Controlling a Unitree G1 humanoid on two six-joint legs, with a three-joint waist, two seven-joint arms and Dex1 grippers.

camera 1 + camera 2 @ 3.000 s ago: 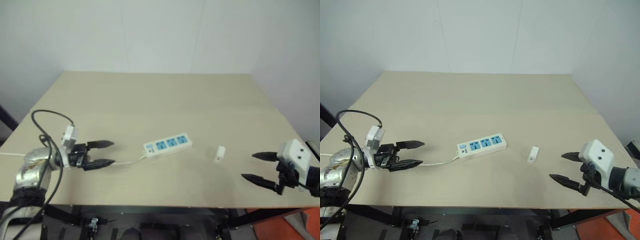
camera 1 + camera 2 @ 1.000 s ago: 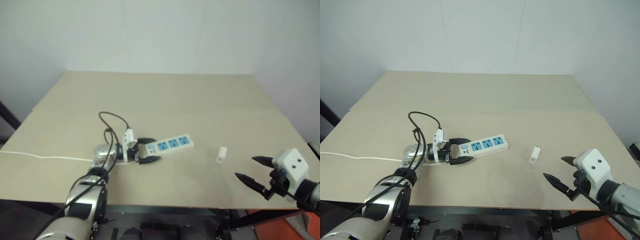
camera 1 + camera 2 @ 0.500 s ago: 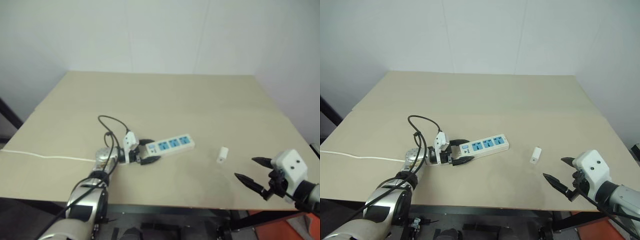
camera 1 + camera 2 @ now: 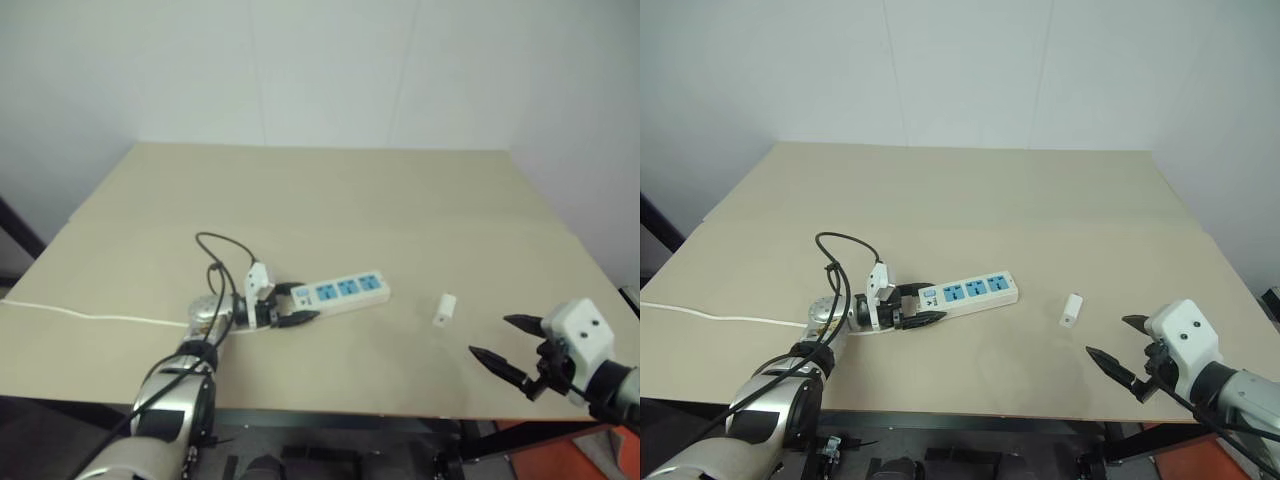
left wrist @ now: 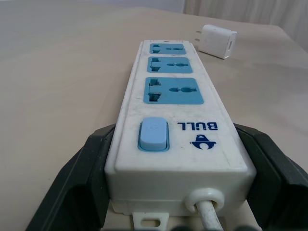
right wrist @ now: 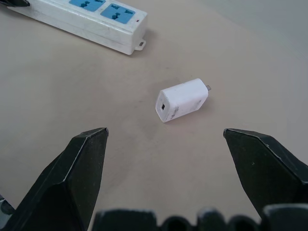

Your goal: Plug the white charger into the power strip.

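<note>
The power strip (image 4: 340, 290) lies flat near the middle of the table, its three blue sockets facing up. My left gripper (image 4: 300, 304) is shut on its switch end, one black finger (image 5: 91, 168) pressed against each long side. The white charger (image 4: 444, 308) lies on its side to the right of the strip, apart from it, and is also visible past the strip's far end (image 5: 217, 41). My right gripper (image 4: 1108, 336) stands open near the table's front right edge. The white charger (image 6: 182, 100) lies just ahead of its spread fingers, untouched.
The strip's thin white cord (image 4: 90, 314) trails left across the table to its edge. A black cable (image 4: 225, 250) loops above my left wrist. The tan table (image 4: 320, 200) stretches bare behind the strip; its front edge runs close to both arms.
My left gripper's fingers have closed onto the switch end of the power strip, which they stood open around half a second ago. The right gripper has kept still.
</note>
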